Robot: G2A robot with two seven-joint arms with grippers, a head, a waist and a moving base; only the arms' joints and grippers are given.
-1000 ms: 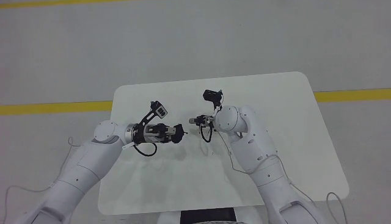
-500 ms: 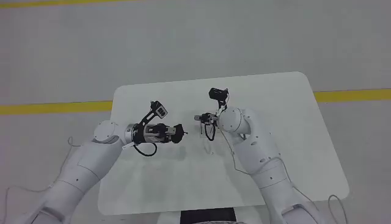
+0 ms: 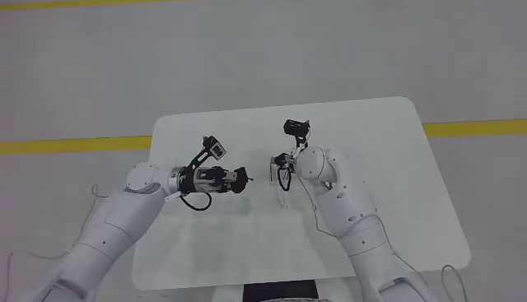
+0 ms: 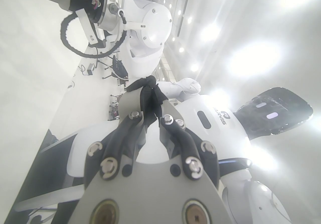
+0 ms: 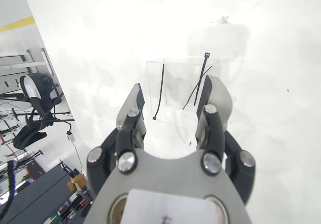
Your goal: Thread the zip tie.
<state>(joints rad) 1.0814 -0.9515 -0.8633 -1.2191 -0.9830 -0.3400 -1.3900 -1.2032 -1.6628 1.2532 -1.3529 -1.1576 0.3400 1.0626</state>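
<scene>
Zip tie (image 4: 150, 84): black strip, pinched at the tips of the left pincer (image 4: 148, 105), whose jaws are closed down tight on it. It's held up in the air off the table (image 3: 370, 137), w/ a bunched black end sticking out past the tips. Can't tell head from tail, or whether it's looped yet. Prob. held clear like this so the free end is presented toward the other arm for threading.

Right pincer (image 5: 173, 85): partly open, nothing in it. It hangs above the table pointing down, near the left pincer but apart from it. My read: it's open & ready to take hold of a tie end, not gripping yet.

Container: a shallow clear tray (image 5: 147, 79) sits on the table directly under the right pincer. In it are spare black ties: a single tie (image 5: 160, 87) lying straight near one wall, and a crossed pair (image 5: 200, 79) by the opposite wall, one over the other. All lie flat and loose, none threaded. The tray looks like the supply stock, keeping the ties together within reach.
</scene>
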